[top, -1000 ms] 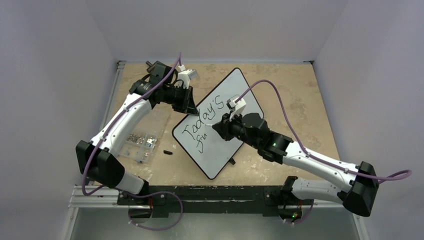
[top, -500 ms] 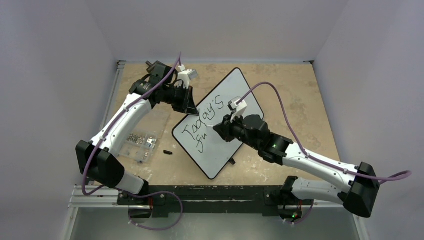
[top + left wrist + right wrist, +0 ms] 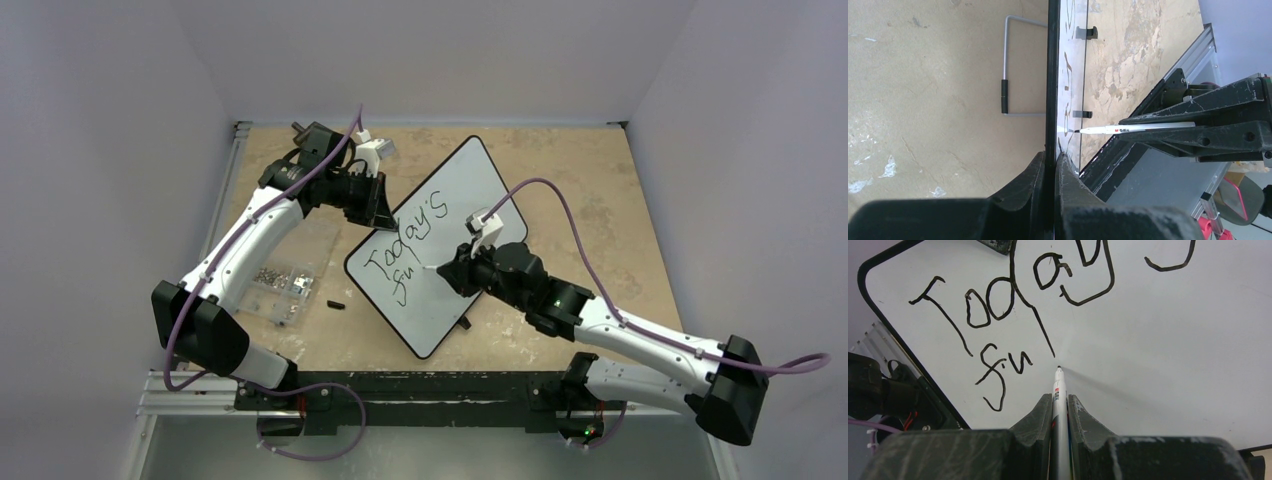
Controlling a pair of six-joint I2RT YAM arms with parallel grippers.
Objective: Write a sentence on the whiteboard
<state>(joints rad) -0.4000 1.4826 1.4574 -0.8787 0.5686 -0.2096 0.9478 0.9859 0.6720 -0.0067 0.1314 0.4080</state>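
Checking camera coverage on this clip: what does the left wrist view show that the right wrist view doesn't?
Left wrist only: the whiteboard seen edge-on, its rim clamped in the left end effector, with a wire stand behind it. Right wrist only: the sentence face-on and readable, "Today" with "fu" beneath. Both: the pen gripped by the right end effector, its tip close to the board. Whether the tip touches is unclear.

Plain pale lilac-grey walls (image 3: 90,150) close in left, back, right. Beige mottled table top (image 3: 600,170), scuffed, pale flecks. Aluminium rail (image 3: 190,395) across near edge. Dull grey surface (image 3: 450,455) below it. Light soft, even; shadows faint.
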